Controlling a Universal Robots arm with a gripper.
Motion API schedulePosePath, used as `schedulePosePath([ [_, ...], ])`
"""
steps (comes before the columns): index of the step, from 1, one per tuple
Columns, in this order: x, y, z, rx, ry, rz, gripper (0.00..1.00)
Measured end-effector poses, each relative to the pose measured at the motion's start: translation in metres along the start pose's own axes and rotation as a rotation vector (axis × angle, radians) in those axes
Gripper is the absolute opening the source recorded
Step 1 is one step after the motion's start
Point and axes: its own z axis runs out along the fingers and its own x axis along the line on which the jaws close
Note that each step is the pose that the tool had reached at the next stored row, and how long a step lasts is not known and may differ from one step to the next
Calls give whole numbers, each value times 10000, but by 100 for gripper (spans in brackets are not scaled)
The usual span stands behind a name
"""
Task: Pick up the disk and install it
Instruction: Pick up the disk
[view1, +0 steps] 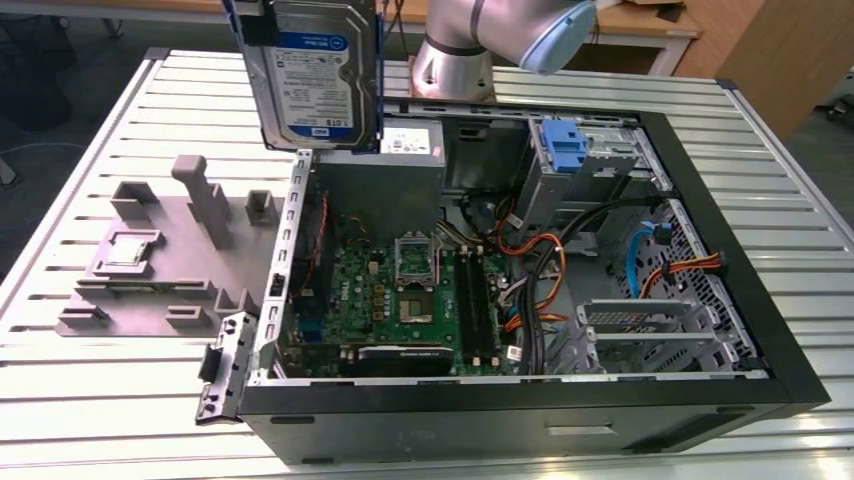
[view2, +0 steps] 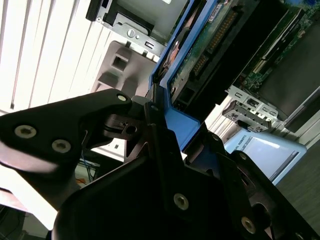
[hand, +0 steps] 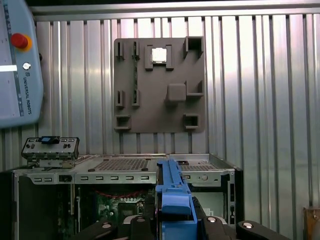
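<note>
Gripped the disk (view1: 314, 75) by the edge of its blue carrier with the gripper (hand: 172, 225), black fingers (view2: 95, 107) clenched on either side of it. Held it upright and clear of everything, label facing the exterior view, above the open computer case (view1: 534, 410) on the side nearest the fixture plate. Showed below, inside the case, the green motherboard (view1: 400, 290) and a bare blue bracket (view1: 567, 145) on the drive cage. Lay beyond, on the slatted table (hand: 260, 75), the grey fixture plate (hand: 160, 95), a silver square chip (hand: 159, 55) seated in one recess.
</note>
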Motion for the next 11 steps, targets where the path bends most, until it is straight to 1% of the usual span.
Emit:
schedulePosePath([
  [5, -1, -28, 0, -1, 1, 0, 37],
  [11, -3, -76, 0, 0, 1, 0, 37],
])
